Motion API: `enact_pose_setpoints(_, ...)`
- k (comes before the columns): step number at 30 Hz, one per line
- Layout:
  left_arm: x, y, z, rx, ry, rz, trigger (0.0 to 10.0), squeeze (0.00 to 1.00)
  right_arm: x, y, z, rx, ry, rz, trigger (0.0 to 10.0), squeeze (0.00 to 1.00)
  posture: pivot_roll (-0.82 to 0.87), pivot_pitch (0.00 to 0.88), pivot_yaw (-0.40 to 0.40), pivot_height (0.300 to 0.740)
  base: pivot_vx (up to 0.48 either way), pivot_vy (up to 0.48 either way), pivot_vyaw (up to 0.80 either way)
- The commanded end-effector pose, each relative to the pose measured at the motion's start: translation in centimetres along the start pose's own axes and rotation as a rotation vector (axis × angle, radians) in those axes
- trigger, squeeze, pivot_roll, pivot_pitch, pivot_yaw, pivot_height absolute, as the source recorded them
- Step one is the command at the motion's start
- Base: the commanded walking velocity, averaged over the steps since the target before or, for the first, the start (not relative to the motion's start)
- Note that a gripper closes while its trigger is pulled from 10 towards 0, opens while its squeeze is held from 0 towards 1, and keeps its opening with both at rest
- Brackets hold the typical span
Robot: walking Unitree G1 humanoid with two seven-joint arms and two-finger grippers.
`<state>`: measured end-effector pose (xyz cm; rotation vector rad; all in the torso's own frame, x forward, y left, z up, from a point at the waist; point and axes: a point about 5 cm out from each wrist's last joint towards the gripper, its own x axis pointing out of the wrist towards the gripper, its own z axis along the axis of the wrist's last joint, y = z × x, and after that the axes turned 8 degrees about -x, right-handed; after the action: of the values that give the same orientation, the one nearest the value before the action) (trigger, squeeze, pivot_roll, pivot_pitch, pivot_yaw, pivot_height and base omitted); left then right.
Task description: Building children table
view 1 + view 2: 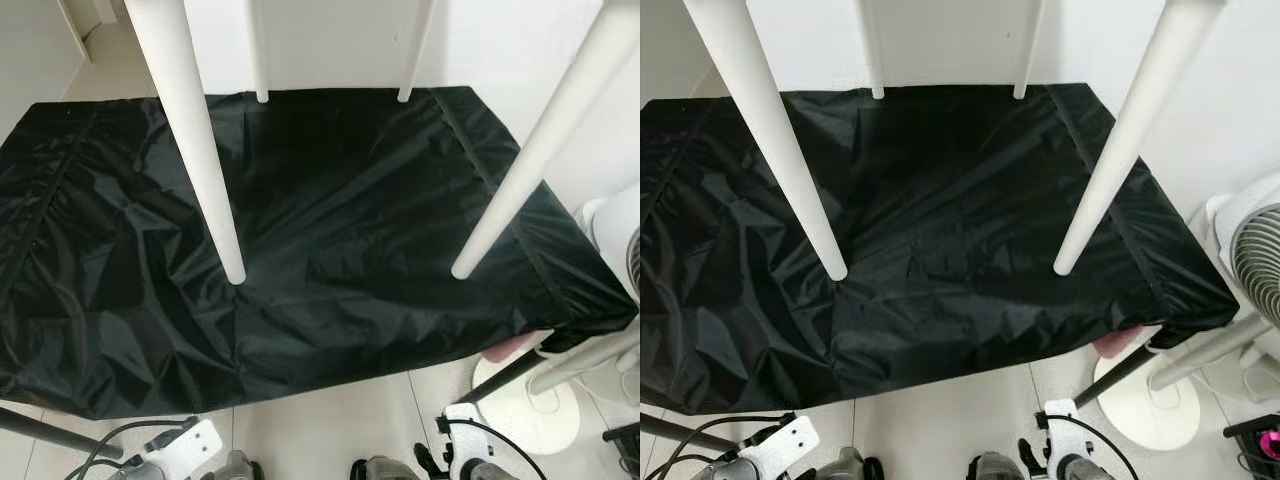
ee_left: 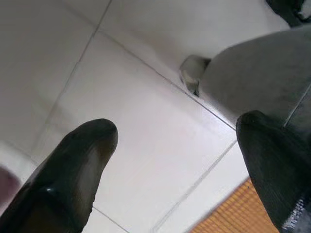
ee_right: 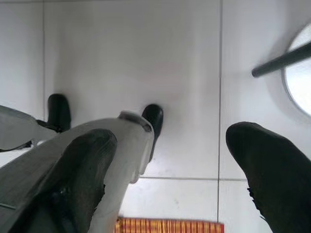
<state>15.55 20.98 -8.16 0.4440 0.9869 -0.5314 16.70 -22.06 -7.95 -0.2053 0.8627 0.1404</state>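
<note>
Claws left and right hang wide apart, seemingly empty.

A crinkled black nylon sheet is lying spread over a black-legged table on the glossy pale tiled floor, reaching back to the plain white wall behind it. Just beside the sheet's right edge, a white pedestal fan is standing on its round base.
</note>
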Motion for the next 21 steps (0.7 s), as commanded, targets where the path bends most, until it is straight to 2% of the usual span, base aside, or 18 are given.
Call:
enact_pose_setpoints(1, 0.1, -0.4, -1.5, -0.153, 0.062, 0.051, 10.0, 0.0, -0.3, 0.5, -1.5, 0.041, 0.064, -0.025, 10.0, 0.0, -0.02, 0.135, 0.034, 0.74, 0.0, 0.0, 0.0)
enact_pose_setpoints(2, 0.3, -0.4, -1.2, -0.215, 0.057, 0.076, 10.0, 0.0, -0.4, 0.6, -1.8, 0.049, 0.079, -0.033, 10.0, 0.0, -0.02, 0.135, 0.034, 0.74, 0.0, 0.0, 0.0)
enact_pose_setpoints(6, 0.8, -0.6, -0.4, -0.262, 0.057, 0.119, 10.0, 0.0, -0.4, 1.1, -2.3, 0.069, 0.106, -0.049, 10.0, 0.0, -0.03, 0.127, 0.045, 0.74, 0.0, 0.0, 0.0)
enact_pose_setpoints(10, 1.4, -1.0, 0.9, -0.241, 0.036, 0.15, 10.0, 0.0, -0.3, 1.5, -2.1, -0.001, 0.109, -0.067, 10.0, 0.0, -0.05, 0.11, 0.06, 0.74, 0.0, 0.0, 0.0)
enact_pose_setpoints(13, 1.8, -1.3, 1.8, -0.211, 0.038, 0.164, 10.0, 0.0, 0.0, 2.2, -1.9, -0.015, 0.115, -0.051, 10.0, 0.0, -0.05, 0.096, 0.068, 0.74, 0.0, 0.0, 0.0)
enact_pose_setpoints(16, 2.3, -2.2, 2.6, -0.157, 0.045, 0.138, 10.0, 0.0, 0.2, 3.0, -1.5, -0.073, 0.115, -0.032, 10.0, 0.0, -0.06, 0.066, 0.062, 0.74, 0.0, 0.0, 0.0)
enact_pose_setpoints(17, 2.3, -2.2, 2.6, -0.157, 0.045, 0.138, 10.0, 0.0, 0.2, 3.0, -1.5, -0.073, 0.115, -0.032, 10.0, 0.0, -0.06, 0.066, 0.062, 0.74, 0.0, 0.0, 0.0)
enact_pose_setpoints(20, 2.8, -3.8, 3.5, -0.082, 0.054, 0.075, 10.0, 0.0, 0.6, 3.9, -0.9, -0.1, 0.115, -0.009, 10.0, 0.0, -0.06, 0.035, 0.046, 0.74, 0.0, 0.0, 0.0)
enact_pose_setpoints(21, 2.8, -3.8, 3.5, -0.082, 0.054, 0.075, 10.0, 0.0, 0.6, 3.9, -0.9, -0.1, 0.115, -0.009, 10.0, 0.0, -0.06, 0.035, 0.046, 0.74, 0.0, 0.0, 0.0)
